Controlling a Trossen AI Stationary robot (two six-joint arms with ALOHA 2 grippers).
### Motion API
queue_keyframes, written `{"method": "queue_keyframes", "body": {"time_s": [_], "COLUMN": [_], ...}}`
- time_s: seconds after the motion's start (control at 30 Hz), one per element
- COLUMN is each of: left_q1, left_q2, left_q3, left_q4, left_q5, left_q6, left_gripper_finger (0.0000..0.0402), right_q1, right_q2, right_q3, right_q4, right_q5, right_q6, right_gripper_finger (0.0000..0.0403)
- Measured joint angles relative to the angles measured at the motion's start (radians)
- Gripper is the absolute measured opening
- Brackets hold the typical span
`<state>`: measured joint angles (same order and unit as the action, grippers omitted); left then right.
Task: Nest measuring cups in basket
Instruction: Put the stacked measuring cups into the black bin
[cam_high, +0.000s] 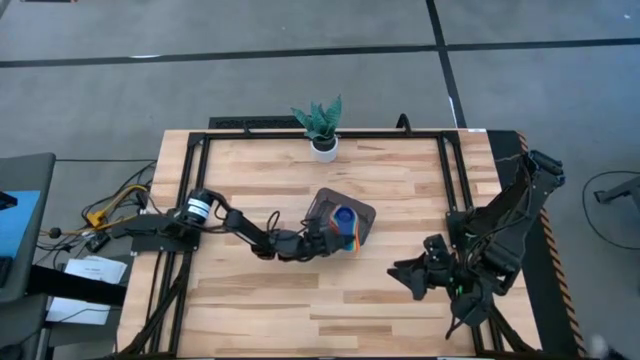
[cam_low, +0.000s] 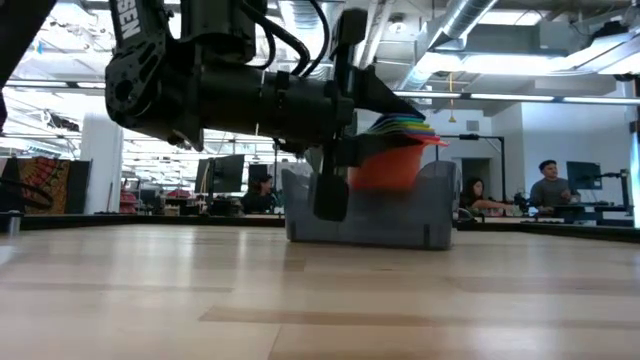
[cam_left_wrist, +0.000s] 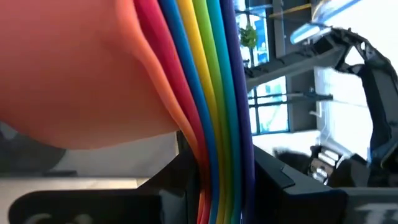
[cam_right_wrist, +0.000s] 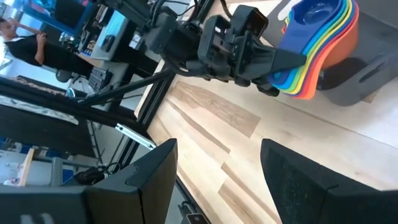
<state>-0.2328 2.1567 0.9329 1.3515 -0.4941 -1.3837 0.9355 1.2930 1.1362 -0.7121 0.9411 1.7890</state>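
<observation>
Holding nested measuring cups (cam_right_wrist: 320, 43) by fanned flat handles, left gripper (cam_right_wrist: 273, 71) clamped; stack hangs over basket (cam_high: 362, 214) just ahead. Light, stiff, slick plastic; handles best hold. Right gripper (cam_high: 418, 278) idle, fingers apart.

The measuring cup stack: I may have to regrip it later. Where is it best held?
By the fanned flat handles, from the left, as the left gripper does now. The measuring cups are nested, so their handles bunch into one thin slab jutting over the basket rim, while the bowls are round.
</observation>
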Motion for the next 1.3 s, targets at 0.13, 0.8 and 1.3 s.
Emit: {"method": "queue_keyframes", "body": {"time_s": [0.13,0.8,1.3], "left_q1": [0.016,0.069,0.068], "left_q2": [-0.001,-0.005,-0.003], "left_q3": [0.000,0.000,-0.002], "left_q4": [-0.046,-0.168,-0.194], "left_q5": [0.000,0.070,0.257], "left_q6": [-0.062,-0.239,-0.360], "left_gripper_finger": [0.0082,0.0122,0.0191], "right_q1": [-0.002,-0.016,-0.016], "right_q2": [0.000,0.001,0.001], "right_q3": [0.000,0.000,0.000], "right_q4": [-0.001,-0.018,-0.026], "right_q5": [0.001,0.005,0.004], "right_q6": [0.001,0.019,0.020], "right_gripper_finger": [0.0255,0.0255,0.0255]}}
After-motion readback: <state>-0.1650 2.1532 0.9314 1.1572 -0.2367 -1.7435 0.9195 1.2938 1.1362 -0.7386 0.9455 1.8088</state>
